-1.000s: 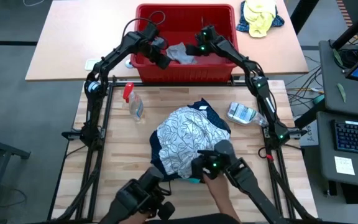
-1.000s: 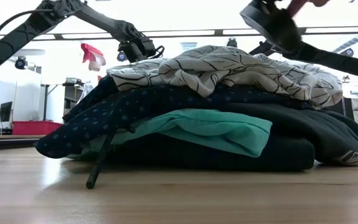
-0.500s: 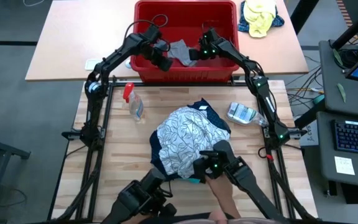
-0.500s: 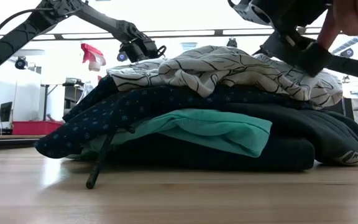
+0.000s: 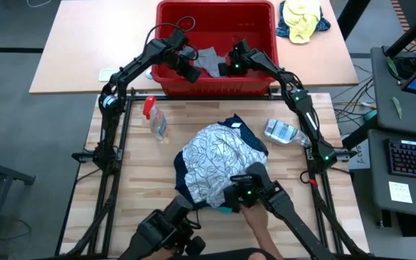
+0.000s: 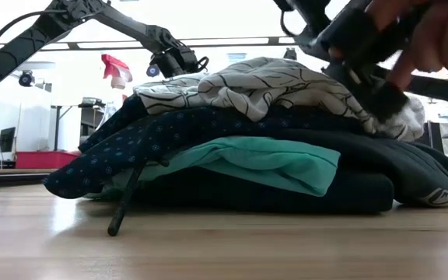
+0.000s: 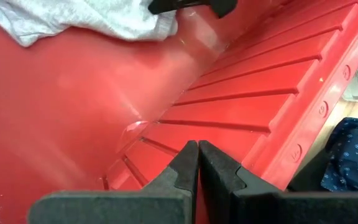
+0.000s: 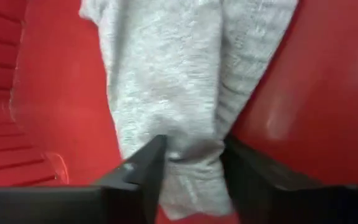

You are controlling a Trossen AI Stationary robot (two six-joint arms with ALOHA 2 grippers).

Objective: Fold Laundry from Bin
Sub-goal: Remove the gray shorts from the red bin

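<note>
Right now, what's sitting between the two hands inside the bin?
The light grey garment lies between the left hand and right hand in the red bin, seen from the high view; the right hand's fingers straddle it.

Blurred hand (image 6: pixel 434 35) at the low view's edge

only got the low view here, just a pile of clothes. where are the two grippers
Observer: Both are inside the red bin at the far end of the table, beyond your pile.
Operator: is anything left in the bin
Observer: One light grey garment, lying between the two grippers.
Operator: has the right one got it
Observer: The right gripper has grey cloth between its fingers, which stand apart around a fold.
Operator: and the left
Observer: The left gripper is shut on nothing, facing the bin's ribbed wall, with the garment ahead of it.
</note>
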